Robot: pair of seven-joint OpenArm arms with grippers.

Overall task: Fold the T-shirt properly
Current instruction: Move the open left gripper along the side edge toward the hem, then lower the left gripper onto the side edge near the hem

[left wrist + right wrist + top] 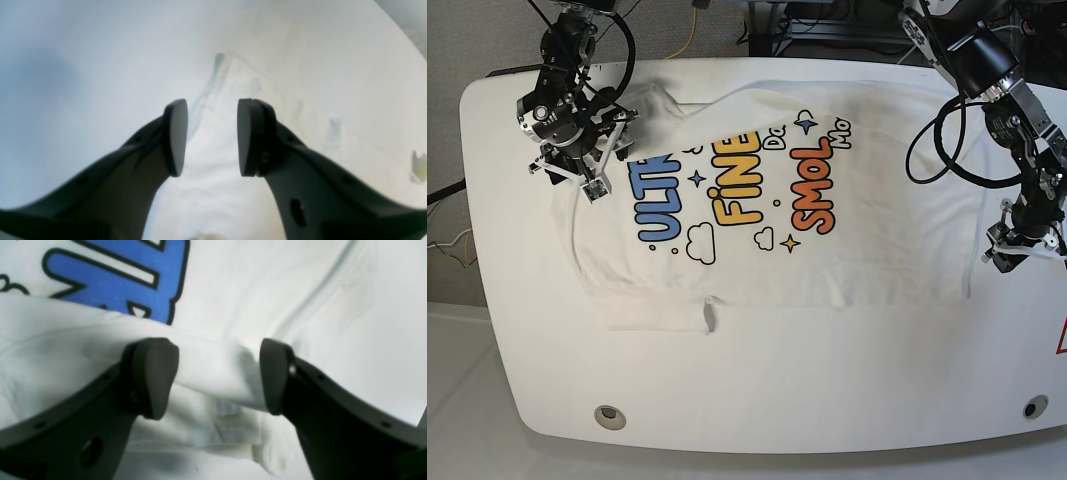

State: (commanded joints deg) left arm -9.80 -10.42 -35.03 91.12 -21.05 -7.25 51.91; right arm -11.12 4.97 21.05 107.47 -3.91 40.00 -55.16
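White cotton fills part of my left wrist view: the T-shirt [227,140] runs as a blurred ridge below the left gripper [212,138], whose jaws stand apart with nothing between them. In my right wrist view, the right gripper [218,376] is spread wide, straddling a rolled fold of the T-shirt [213,373] without closing on it; blue lettering sits beyond the fold. From the base view, the T-shirt [767,240] lies print-up across the white table [757,400], the right gripper [577,175] over the shirt's sleeve end, the left gripper [1012,255] just past its opposite edge.
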